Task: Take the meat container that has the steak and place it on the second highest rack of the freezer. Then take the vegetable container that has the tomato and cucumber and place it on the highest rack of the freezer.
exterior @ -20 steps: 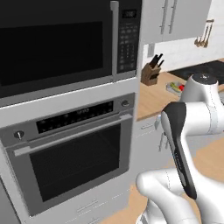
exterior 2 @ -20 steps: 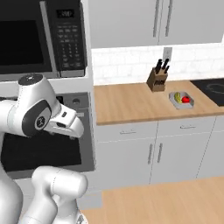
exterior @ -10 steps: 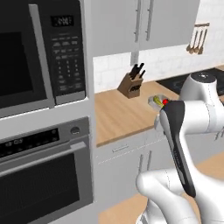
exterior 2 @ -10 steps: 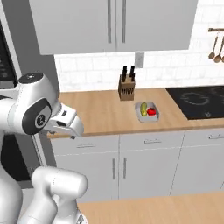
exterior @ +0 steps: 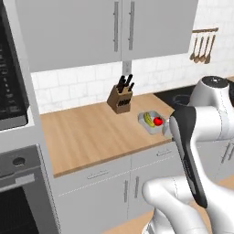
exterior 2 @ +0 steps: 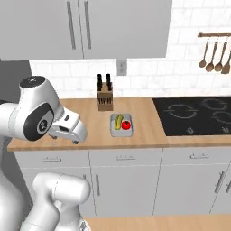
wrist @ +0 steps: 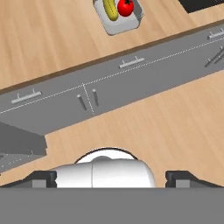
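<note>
1. Pale vegetable container (exterior 2: 121, 125) on the wooden counter (exterior 2: 81, 119), near its front edge, just left of the black cooktop (exterior 2: 195, 115).
2. Inside: yellow-green cucumber (exterior 2: 118, 122) on the left, touching the round red tomato (exterior 2: 126, 124) on the right.
3. Knife block (exterior 2: 104, 96) behind it, by the wall.
4. Gripper (wrist: 111, 179) spread wide, holding nothing, up over the floor in front of the grey drawers (wrist: 131, 65).

A home kitchen is shown. A wooden worktop (exterior 2: 85, 118) over grey cabinets carries a knife block (exterior 2: 104, 96), with a black cooktop (exterior 2: 198, 115), hanging utensils (exterior 2: 214, 55) and a built-in oven (exterior: 18, 192) alongside.
</note>
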